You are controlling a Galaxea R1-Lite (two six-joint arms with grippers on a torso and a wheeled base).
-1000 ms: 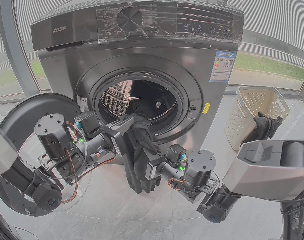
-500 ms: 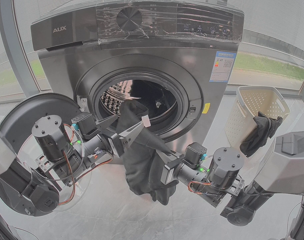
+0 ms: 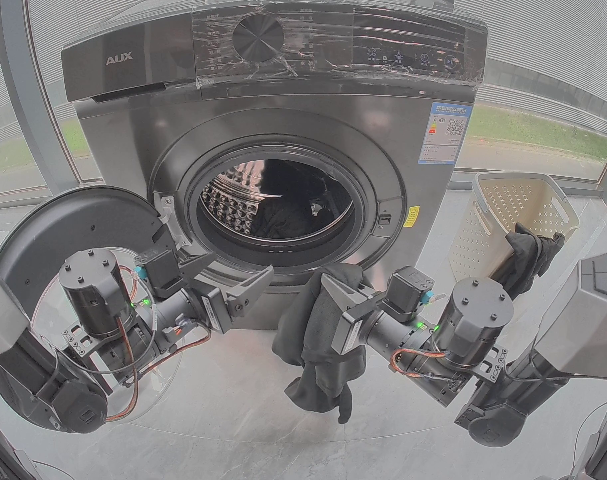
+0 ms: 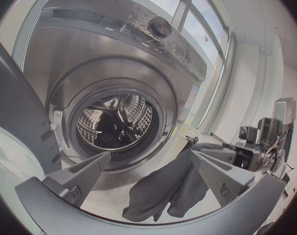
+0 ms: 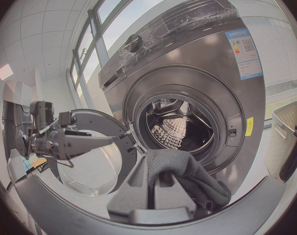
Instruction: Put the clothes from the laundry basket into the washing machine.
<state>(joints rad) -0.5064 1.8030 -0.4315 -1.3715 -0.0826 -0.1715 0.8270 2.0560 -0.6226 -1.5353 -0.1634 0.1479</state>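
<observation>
The drum (image 3: 229,203) holds dark clothes (image 3: 283,216), the laundry basket (image 3: 517,198) one draped piece (image 3: 527,255); right gripper (image 3: 330,287) clamps a garment (image 3: 317,348), left gripper (image 3: 242,265) gapes empty.

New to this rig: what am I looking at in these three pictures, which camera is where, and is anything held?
This is a two-armed robot facing a front-loading washing machine whose round door is swung open. The wide picture comes from a camera on its head; the other two come from cameras on each wrist. The right gripper is shut on a dark garment hanging in front of the machine. The left gripper is open, holding nothing. Dark clothes lie in the drum. On the floor to the robot's right stands a white laundry basket with another dark piece draped over its rim.
</observation>
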